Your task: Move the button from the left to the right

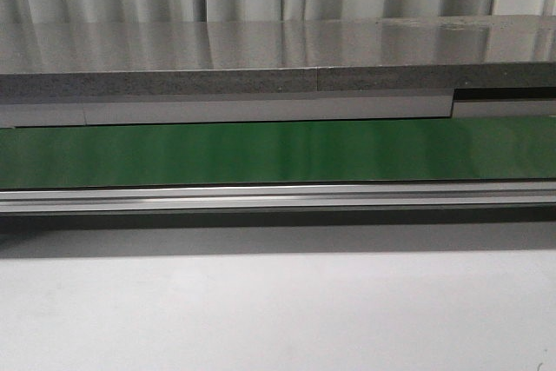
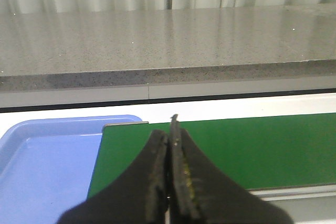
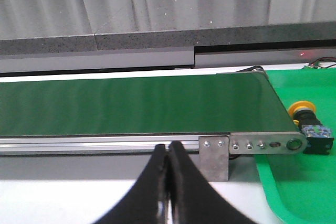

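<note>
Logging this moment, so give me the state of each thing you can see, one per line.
Left pincer: shut, empty.
Right pincer: shut, empty.
Button: lying on its side in the green tray.
Conveyor belt: bare.
Blue tray: nothing in the visible part.

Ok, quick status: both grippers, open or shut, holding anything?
Left gripper: jaws shut, holding nothing.
Right gripper: jaws shut, holding nothing; the button lies on the green tray.

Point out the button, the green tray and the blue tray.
button (image 3: 301,108), right wrist view, on its yellow head.
green tray (image 3: 304,192), right wrist view, on its bare floor.
blue tray (image 2: 47,166), left wrist view, on its bare floor.
</note>
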